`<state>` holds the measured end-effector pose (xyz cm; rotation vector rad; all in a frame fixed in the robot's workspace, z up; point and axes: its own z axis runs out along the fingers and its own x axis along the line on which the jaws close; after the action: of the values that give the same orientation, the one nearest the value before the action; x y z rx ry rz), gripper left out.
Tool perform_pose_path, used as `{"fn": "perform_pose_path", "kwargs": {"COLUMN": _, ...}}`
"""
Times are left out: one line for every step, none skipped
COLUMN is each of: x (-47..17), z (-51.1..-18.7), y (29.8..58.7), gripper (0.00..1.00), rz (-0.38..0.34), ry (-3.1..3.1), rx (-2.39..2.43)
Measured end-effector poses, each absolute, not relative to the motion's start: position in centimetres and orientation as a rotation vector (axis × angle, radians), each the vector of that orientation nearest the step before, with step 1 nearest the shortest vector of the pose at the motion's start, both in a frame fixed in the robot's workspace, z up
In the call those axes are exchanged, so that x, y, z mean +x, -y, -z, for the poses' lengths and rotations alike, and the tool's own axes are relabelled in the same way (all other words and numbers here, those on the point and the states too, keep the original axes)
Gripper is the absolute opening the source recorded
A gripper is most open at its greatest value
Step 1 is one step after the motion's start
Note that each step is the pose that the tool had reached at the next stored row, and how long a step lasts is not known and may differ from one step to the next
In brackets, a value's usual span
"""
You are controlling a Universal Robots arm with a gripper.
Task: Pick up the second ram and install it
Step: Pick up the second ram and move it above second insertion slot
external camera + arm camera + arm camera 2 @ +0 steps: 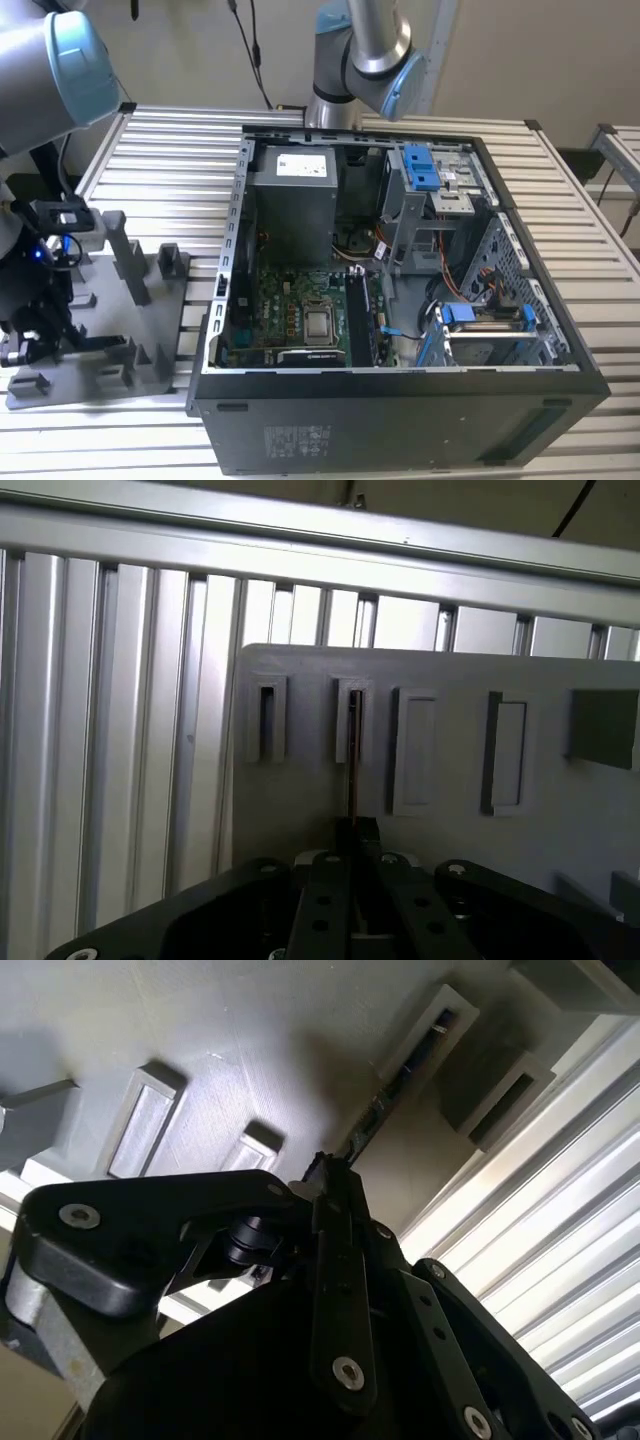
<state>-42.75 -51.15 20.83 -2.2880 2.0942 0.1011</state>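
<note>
The black two-finger gripper [358,828] hangs low over the flat grey plastic fixture plate [450,680], which carries rows of raised rectangular slot blocks. The second ram [352,752], a thin, flat, dark memory stick seen edge-on in both wrist views, stands on its edge on this plate. One end sits in a narrow raised slot block [352,695] and the other end reaches in between the gripper's fingertips. The fingers are drawn almost fully together, with only the stick's thin edge between them, so they look clamped on it. In the second wrist view the stick [388,1105] runs as a dark line from its slot block to the finger ends.

A matching slot block [268,720] stands just beside the stick's own block on the plate.

In the exterior view, the plate [175,312] lies on a ribbed silver aluminium table [160,150]. The open dark grey computer case [400,425] is next to the plate on the exterior view's right, its green motherboard [290,300] exposed inside.
</note>
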Motion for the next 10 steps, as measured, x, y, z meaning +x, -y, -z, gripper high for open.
{"fn": "perform_pose_path", "kwargs": {"x": -42.8, "z": -20.9, "y": 51.2, "gripper": 0.14, "rz": -0.101, "ry": -2.095, "rx": -2.287}}
{"fn": "perform_pose_path", "kwargs": {"x": -42.8, "z": -21.1, "y": 51.2, "gripper": 0.14, "rz": -0.101, "ry": -2.096, "rx": -2.286}}
{"fn": "perform_pose_path", "kwargs": {"x": -42.8, "z": -21.4, "y": 51.1, "gripper": 0.14, "rz": -0.101, "ry": -2.096, "rx": -2.286}}
{"fn": "perform_pose_path", "kwargs": {"x": -42.8, "z": -21.6, "y": 51.2, "gripper": 0.14, "rz": -0.101, "ry": -2.097, "rx": -2.285}}
{"fn": "perform_pose_path", "kwargs": {"x": -42.8, "z": -21.7, "y": 51.2, "gripper": 0.14, "rz": -0.101, "ry": -2.097, "rx": -2.285}}
{"fn": "perform_pose_path", "kwargs": {"x": -42.8, "z": -21.9, "y": 51.1, "gripper": 0.14, "rz": -0.101, "ry": -2.097, "rx": -2.284}}
{"fn": "perform_pose_path", "kwargs": {"x": -42.7, "z": -22.1, "y": 51.2, "gripper": 0.14, "rz": -0.101, "ry": -2.098, "rx": -2.284}}
{"fn": "perform_pose_path", "kwargs": {"x": -42.7, "z": -22.3, "y": 51.2, "gripper": 0.14, "rz": -0.101, "ry": -2.098, "rx": -2.284}}
{"fn": "perform_pose_path", "kwargs": {"x": -42.7, "z": -22.4, "y": 51.2, "gripper": 0.14, "rz": -0.101, "ry": -2.099, "rx": -2.283}}
{"fn": "perform_pose_path", "kwargs": {"x": -42.7, "z": -22.6, "y": 51.2, "gripper": 0.14, "rz": -0.101, "ry": -2.099, "rx": -2.283}}
